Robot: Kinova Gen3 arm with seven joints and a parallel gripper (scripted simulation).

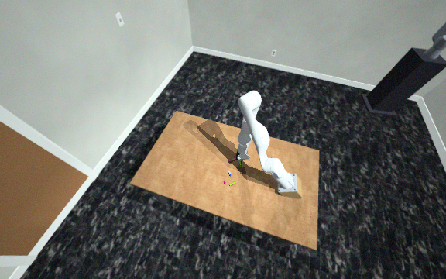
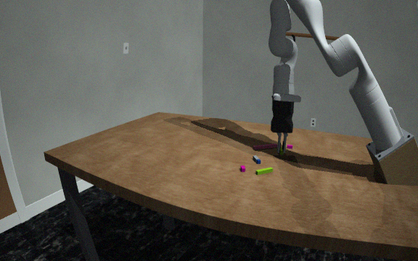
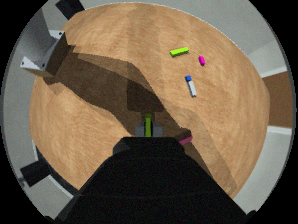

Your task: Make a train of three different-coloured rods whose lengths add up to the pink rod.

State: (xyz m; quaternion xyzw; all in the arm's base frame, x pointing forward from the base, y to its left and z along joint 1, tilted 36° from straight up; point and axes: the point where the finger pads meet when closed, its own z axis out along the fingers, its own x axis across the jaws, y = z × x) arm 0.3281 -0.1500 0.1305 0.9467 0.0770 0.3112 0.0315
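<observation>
My gripper (image 2: 281,149) (image 3: 148,126) points down at the table and is shut on a lime rod (image 1: 240,164) (image 3: 148,120), with a finger against each side. A dark pink rod (image 1: 232,160) (image 2: 265,147) (image 3: 186,139) lies beside the gripper, partly hidden. A bright pink piece (image 2: 289,146) shows beyond the fingers; whether it belongs to that rod, I cannot tell. A grey rod (image 2: 255,158) (image 3: 192,89) and a blue rod (image 2: 258,162) (image 3: 188,78) lie end to end. A magenta rod (image 1: 224,181) (image 2: 242,168) (image 3: 202,60) and another lime rod (image 1: 232,184) (image 2: 264,171) (image 3: 179,51) lie apart from them.
The wooden table (image 1: 176,155) (image 2: 129,170) carries the rods. The arm's base (image 1: 288,184) (image 2: 398,163) stands to the right of them. The arm's shadow falls across the held rod and the dark pink rod.
</observation>
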